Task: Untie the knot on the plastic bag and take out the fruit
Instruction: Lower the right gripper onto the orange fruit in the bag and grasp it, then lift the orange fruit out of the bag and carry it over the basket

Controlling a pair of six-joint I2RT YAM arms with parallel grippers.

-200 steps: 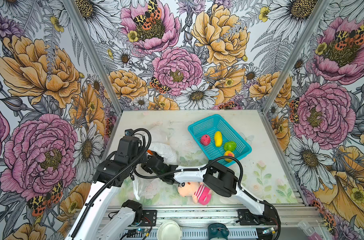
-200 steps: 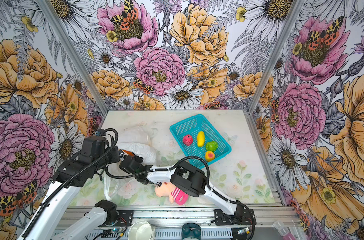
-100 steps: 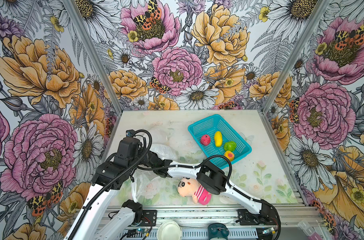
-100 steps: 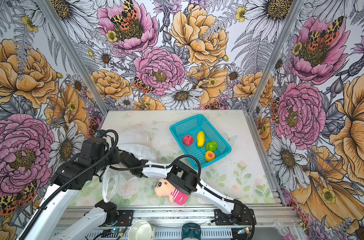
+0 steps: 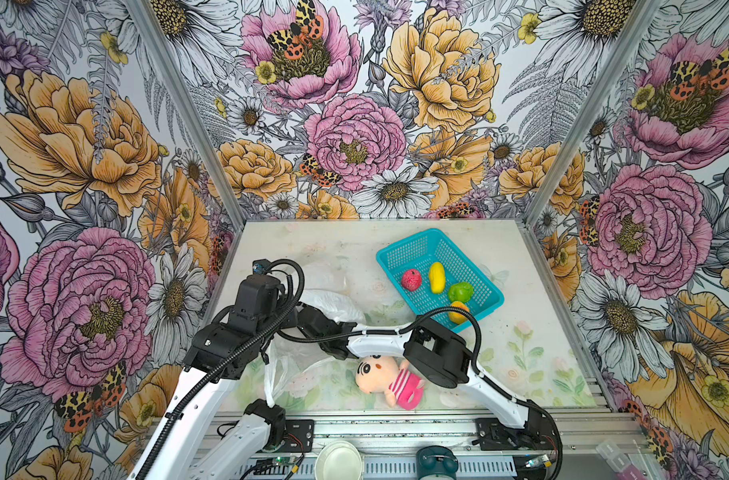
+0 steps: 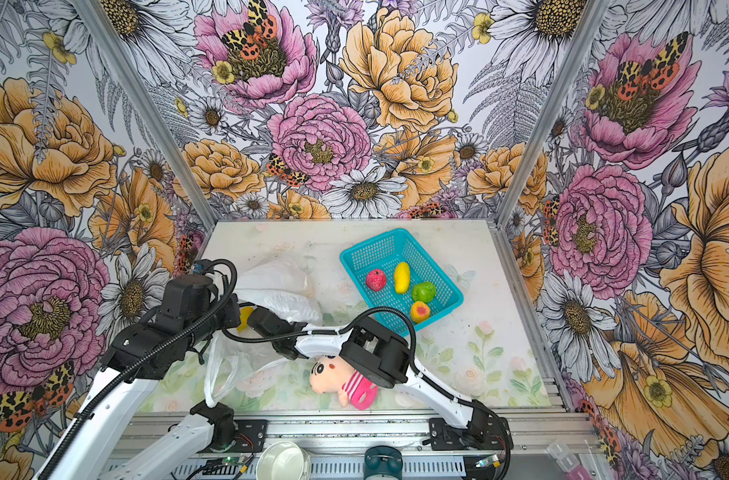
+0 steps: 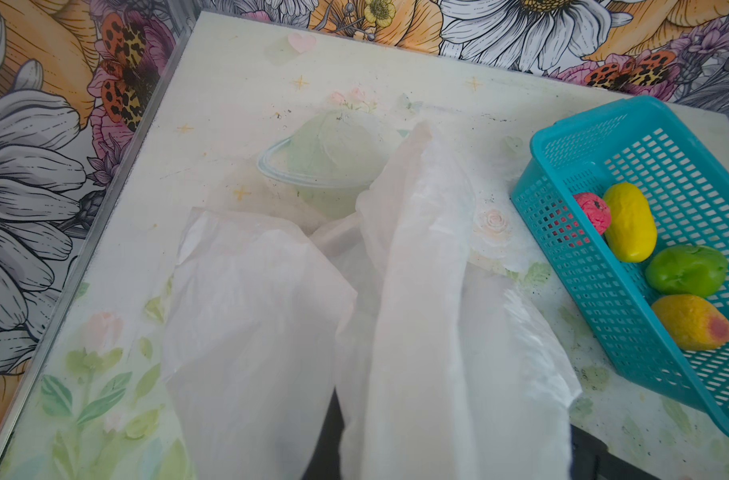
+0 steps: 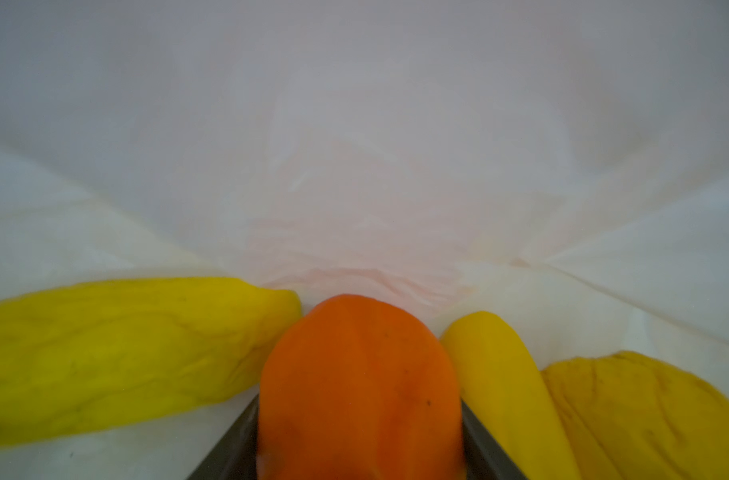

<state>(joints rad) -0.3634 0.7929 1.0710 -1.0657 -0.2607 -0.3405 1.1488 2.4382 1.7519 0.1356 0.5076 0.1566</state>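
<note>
Right arm is deep in the plastic bag [image 5: 333, 299] here. No knot shows anywhere, and the mouth lies open toward the front of the surface [image 5: 521, 270]. In the right wrist view the right gripper [image 8: 359, 399] has its jaws part-way apart, with the orange fruit [image 8: 358, 365] filling the gap and touching both. It looks like a grip, though how firm it is I can't tell. Long yellow fruits lie on either side of it, one here [image 8: 126, 353] and one here [image 8: 500, 382], with another yellow piece [image 8: 645, 415] beyond. The left gripper [image 6: 231, 311] is mostly hidden under its own wrist. It is clamped tight, and the film bunching up toward its camera suggests it is pinching the bag's edge. The step in hand, I'd judge, is lifting out the orange. To do it well, squeeze enough that the glossy skin won't slip. Draw back along the line of entry so the jaws don't catch thin film or drag the yellow neighbours. The left side should hold the mouth high and taut. Then carry it to the teal basket [image 5: 396, 257], where a pink-red fruit [image 5: 411, 279], a yellow one [image 5: 436, 277], a green one [image 5: 460, 291] and a blushed yellow one [image 5: 458, 311] sit. The plush doll [image 5: 385, 376] lies under the right arm, so the path should clear it. No brand, label or writing is legible anywhere.
</note>
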